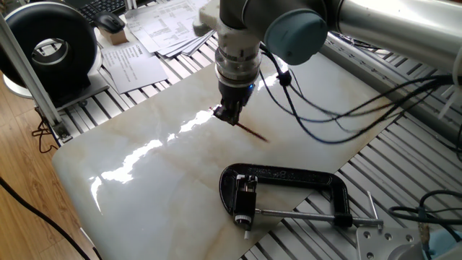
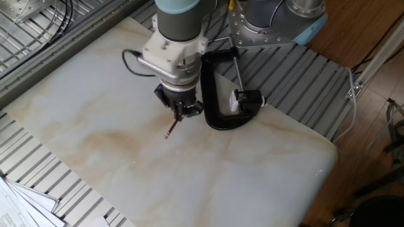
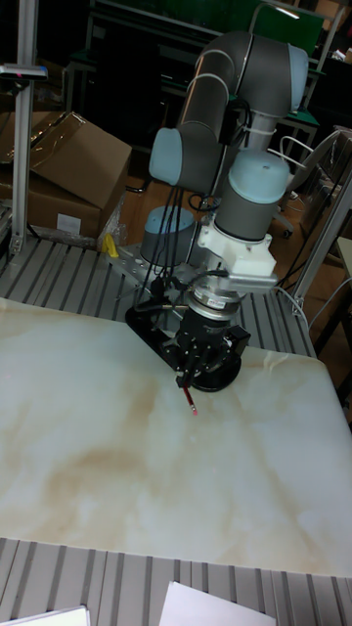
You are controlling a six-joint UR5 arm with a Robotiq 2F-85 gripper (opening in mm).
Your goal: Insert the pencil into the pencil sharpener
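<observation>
My gripper point(image 1: 229, 115) point(image 2: 182, 112) point(image 3: 191, 377) is shut on the pencil point(image 1: 251, 131), a thin dark red stick held low over the marble slab point(image 1: 144, 180). The pencil point(image 2: 172, 128) point(image 3: 188, 399) lies about level across the fingers, sticking out on both sides. The pencil sharpener point(image 1: 245, 198) point(image 2: 243, 99), a small black block with a whitish end, sits held in the black C-clamp point(image 1: 296, 177) point(image 2: 210, 101) near the slab's edge. The gripper is well away from the sharpener, past the clamp's bar.
Black cables point(image 1: 339, 115) hang from the arm over the slab's far side. Papers point(image 1: 155, 32), a mouse point(image 1: 110, 23) and a round black device point(image 1: 50, 47) lie beyond the slab. The slatted aluminium table point(image 2: 297, 82) surrounds it.
</observation>
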